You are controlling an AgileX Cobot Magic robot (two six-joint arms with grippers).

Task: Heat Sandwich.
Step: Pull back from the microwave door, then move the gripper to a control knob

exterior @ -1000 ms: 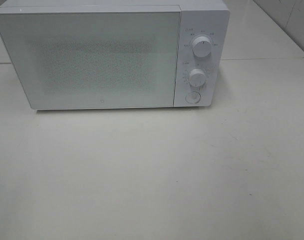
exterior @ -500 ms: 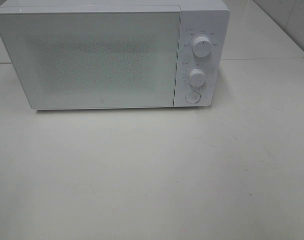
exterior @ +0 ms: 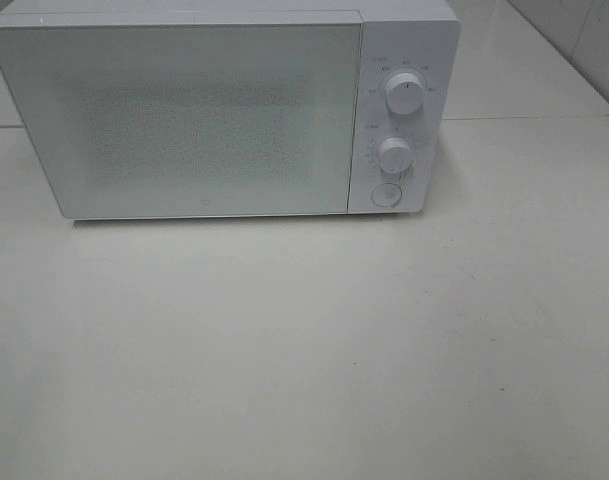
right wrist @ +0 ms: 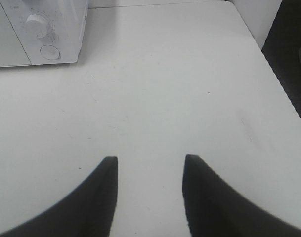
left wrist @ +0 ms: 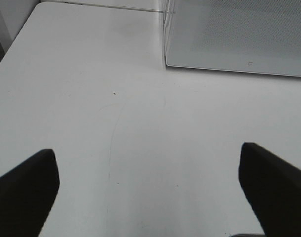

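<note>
Left gripper (left wrist: 146, 149) gapes wide and right gripper (right wrist: 150, 158) stands partly open, both empty above the one table (exterior: 304, 350). Beyond sits one microwave (exterior: 204, 110), door shut, with two knobs (exterior: 405, 92) and one button (exterior: 386, 195). The print round the knobs is too small to read. The sandwich shows in no view. Nothing has moved since the earlier frames.

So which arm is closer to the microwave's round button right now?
Right, probably. The right jaws face the round button across the table; the left jaws face the door's opposite lower corner, with the button out of their view.
</note>
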